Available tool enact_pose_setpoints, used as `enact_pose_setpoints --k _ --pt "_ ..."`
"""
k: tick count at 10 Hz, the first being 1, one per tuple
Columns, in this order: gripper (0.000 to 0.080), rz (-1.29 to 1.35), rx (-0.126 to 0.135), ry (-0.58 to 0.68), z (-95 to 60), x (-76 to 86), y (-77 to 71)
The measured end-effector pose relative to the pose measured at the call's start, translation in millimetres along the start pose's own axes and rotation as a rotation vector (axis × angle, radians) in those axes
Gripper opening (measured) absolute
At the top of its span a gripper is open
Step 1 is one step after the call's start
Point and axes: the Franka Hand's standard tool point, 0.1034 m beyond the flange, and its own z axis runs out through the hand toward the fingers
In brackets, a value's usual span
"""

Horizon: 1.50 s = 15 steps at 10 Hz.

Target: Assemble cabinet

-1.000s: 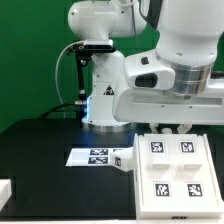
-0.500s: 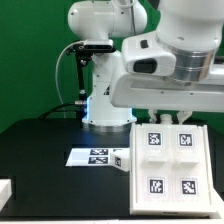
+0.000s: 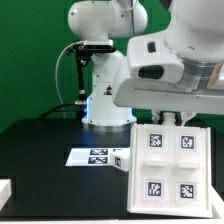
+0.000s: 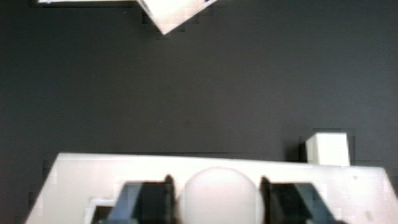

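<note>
My gripper [image 3: 166, 120] is shut on the top edge of a large white cabinet part [image 3: 167, 166] with four square tags on its face. It holds the part upright above the black table, at the exterior view's right. In the wrist view the dark fingers [image 4: 146, 202] press on a rounded white piece of that part [image 4: 217, 195], and its wide white body [image 4: 89, 170] spreads below. A small white tagged cabinet piece [image 3: 119, 160] lies on the table just to the exterior view's left of the held part. Another white part [image 4: 178, 12] shows far off in the wrist view.
The marker board [image 3: 92, 156] lies flat on the black table in front of the robot base [image 3: 105, 105]. A white block [image 3: 5, 189] sits at the exterior view's lower left edge. A small white upright piece [image 4: 326, 147] stands behind the held part in the wrist view.
The arm and the held cabinet part have risen a little, and the part now hangs a little more tilted. The grip is unchanged.
</note>
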Motion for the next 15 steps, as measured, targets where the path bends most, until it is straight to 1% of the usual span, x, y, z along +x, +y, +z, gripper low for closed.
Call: enact_pose_setpoints --k 4,5,7,9,10,11,12,14,15 --pt "0.0219 -0.002 -0.001 -0.002 0.5 -1.0 -1.2" --pt "0.0219 0.011 -0.003 -0.014 -0.2 -5.2 -4.2" --pt "0.0219 0.010 0.001 -0.010 -4.5 -13.0 -5.8" --pt "0.0219 0.015 0.001 -0.015 2.8 -8.6 -3.5" --pt "0.0219 0.032 -0.003 -0.028 9.2 -4.6 -3.6" --pt "0.0219 0.048 -0.008 -0.057 12.4 -5.8 -4.8" --pt "0.0219 0.058 -0.013 -0.080 12.3 -6.9 -7.8" --pt "0.0219 0.064 -0.024 -0.134 11.1 -6.0 -6.4" --pt "0.0219 0.064 -0.025 -0.141 9.8 -5.0 -5.9"
